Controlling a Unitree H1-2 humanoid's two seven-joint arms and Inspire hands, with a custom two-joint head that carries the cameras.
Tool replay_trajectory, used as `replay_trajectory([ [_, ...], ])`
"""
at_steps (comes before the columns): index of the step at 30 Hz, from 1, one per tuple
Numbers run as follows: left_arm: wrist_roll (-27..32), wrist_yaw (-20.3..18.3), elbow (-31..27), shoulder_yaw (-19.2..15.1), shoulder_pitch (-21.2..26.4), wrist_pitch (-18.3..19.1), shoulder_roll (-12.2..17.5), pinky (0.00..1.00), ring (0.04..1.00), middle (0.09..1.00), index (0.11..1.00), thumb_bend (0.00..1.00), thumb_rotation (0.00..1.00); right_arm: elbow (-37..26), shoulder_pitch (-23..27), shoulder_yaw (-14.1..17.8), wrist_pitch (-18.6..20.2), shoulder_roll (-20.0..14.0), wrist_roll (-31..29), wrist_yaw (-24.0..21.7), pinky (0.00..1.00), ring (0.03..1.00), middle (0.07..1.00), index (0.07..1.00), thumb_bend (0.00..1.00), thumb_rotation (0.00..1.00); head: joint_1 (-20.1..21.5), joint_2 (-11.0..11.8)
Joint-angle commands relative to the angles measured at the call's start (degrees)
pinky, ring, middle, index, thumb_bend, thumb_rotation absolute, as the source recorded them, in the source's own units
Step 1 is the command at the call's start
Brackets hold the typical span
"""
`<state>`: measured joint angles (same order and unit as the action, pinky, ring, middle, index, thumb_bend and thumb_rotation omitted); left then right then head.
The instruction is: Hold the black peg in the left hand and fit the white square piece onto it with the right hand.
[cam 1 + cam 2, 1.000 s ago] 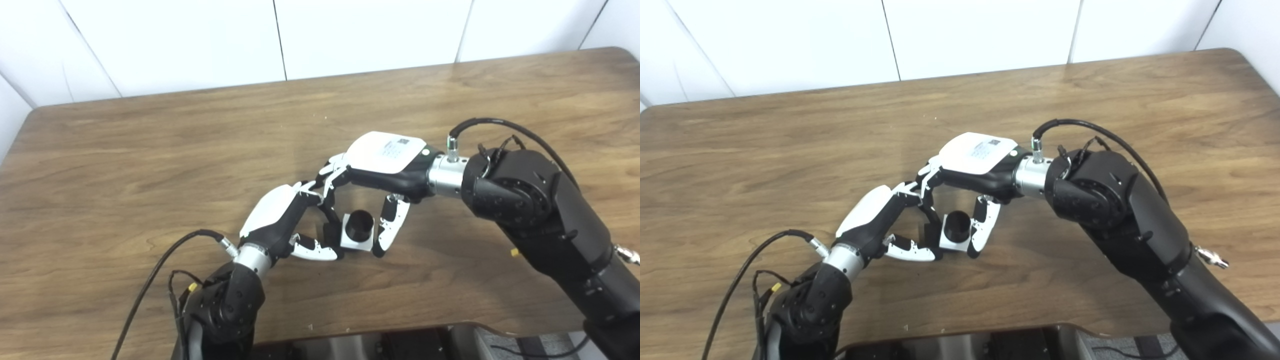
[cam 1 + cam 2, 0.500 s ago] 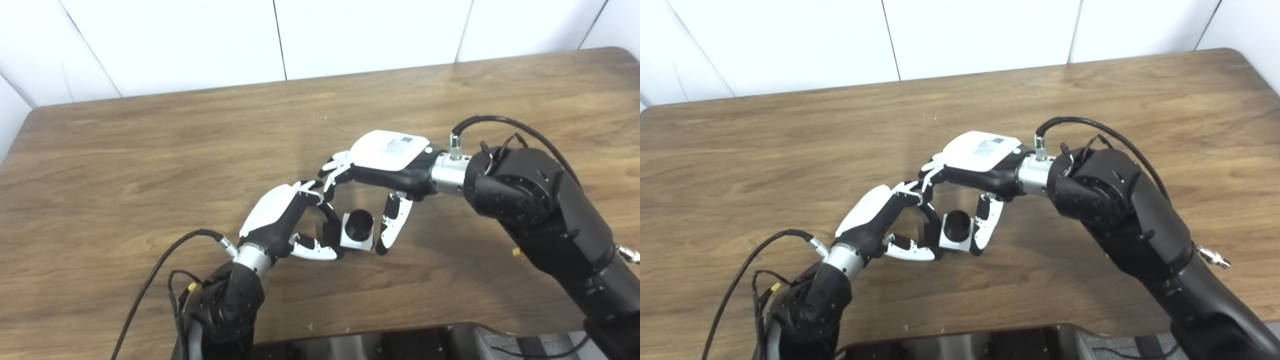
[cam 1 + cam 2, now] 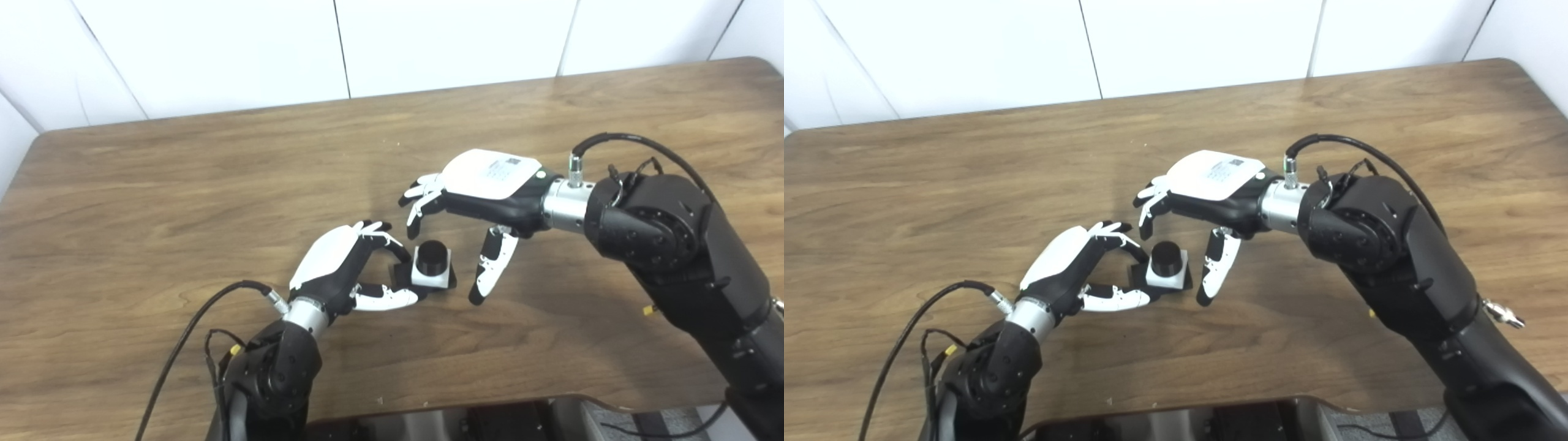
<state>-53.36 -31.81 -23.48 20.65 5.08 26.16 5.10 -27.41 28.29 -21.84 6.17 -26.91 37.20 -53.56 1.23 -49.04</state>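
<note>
We see the white piece sitting on the black peg's base, near the middle of the table. Our left robot hand touches the peg's base. Our right robot hand hangs just above, fingers spread, holding nothing.

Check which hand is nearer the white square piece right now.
Left. The left hand has its fingers at the black base under the white square piece. The right hand hangs open above and to its right, clear of it.
</note>
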Motion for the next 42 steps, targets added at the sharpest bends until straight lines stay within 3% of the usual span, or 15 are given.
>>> replay_trajectory([
  [1, -1.2, 0.0, -0.3, 0.5, 2.1, -0.8, 1.1, 1.00, 1.000, 0.940, 0.711, 0.70, 0.50, -1.6, 2.0, 1.2, 0.7, 0.1, -0.4, 1.3, 0.79, 0.937, 0.903, 0.718, 1.00, 0.28, 0.0, 0.0],
  [10, -0.7, -1.2, 0.2, 1.6, 3.1, -1.2, 3.9, 1.00, 1.000, 0.957, 0.776, 0.79, 0.49, -1.8, 1.4, 2.7, 0.8, -0.3, -1.6, 1.8, 0.77, 0.946, 0.905, 0.720, 1.00, 0.27, -0.1, 0.1],
  [18, -1.9, -4.5, -1.0, 2.2, 4.2, -0.7, 6.8, 1.00, 1.000, 0.981, 0.823, 0.89, 0.49, -1.6, 1.3, 3.4, 1.5, -0.1, -1.2, 2.2, 0.79, 0.953, 0.911, 0.726, 1.00, 0.28, -0.7, 0.7],
  [21, -2.4, -7.8, -2.9, 1.7, 4.8, 0.0, 8.5, 1.00, 1.000, 0.992, 0.841, 0.90, 0.51, -1.5, 1.2, 3.8, 1.7, -0.2, -0.9, 2.7, 0.79, 0.953, 0.913, 0.726, 1.00, 0.28, -0.5, 1.0],
  [30, 2.7, -14.0, -7.8, -5.0, 4.0, 0.7, 11.2, 1.00, 1.000, 1.000, 0.926, 0.94, 0.57, -1.4, -0.9, 5.7, 1.7, -0.8, -0.7, 4.9, 0.78, 0.935, 0.903, 0.727, 1.00, 0.26, 0.9, 2.5],
  [36, 8.8, -11.0, -9.5, -10.0, 2.3, 0.2, 11.3, 1.00, 1.000, 0.995, 0.924, 0.98, 0.61, -2.6, -4.0, 8.6, 4.4, -0.9, -1.3, 6.0, 0.74, 0.932, 0.908, 0.752, 1.00, 0.27, 1.4, 3.0],
  [40, 14.1, -2.9, -9.0, -15.1, -0.2, -0.6, 7.5, 0.95, 0.990, 0.968, 0.885, 0.97, 0.66, -2.4, -7.2, 11.4, 6.7, 0.3, -3.5, 8.2, 0.75, 0.900, 0.900, 0.772, 1.00, 0.29, 1.9, 3.8],
  [42, 16.6, 1.5, -8.3, -17.4, -1.6, -1.8, 5.2, 0.89, 0.961, 0.952, 0.882, 0.89, 0.74, -2.2, -9.0, 12.7, 8.8, 1.7, -4.5, 9.8, 0.73, 0.862, 0.891, 0.794, 1.00, 0.29, 2.2, 4.2],
])
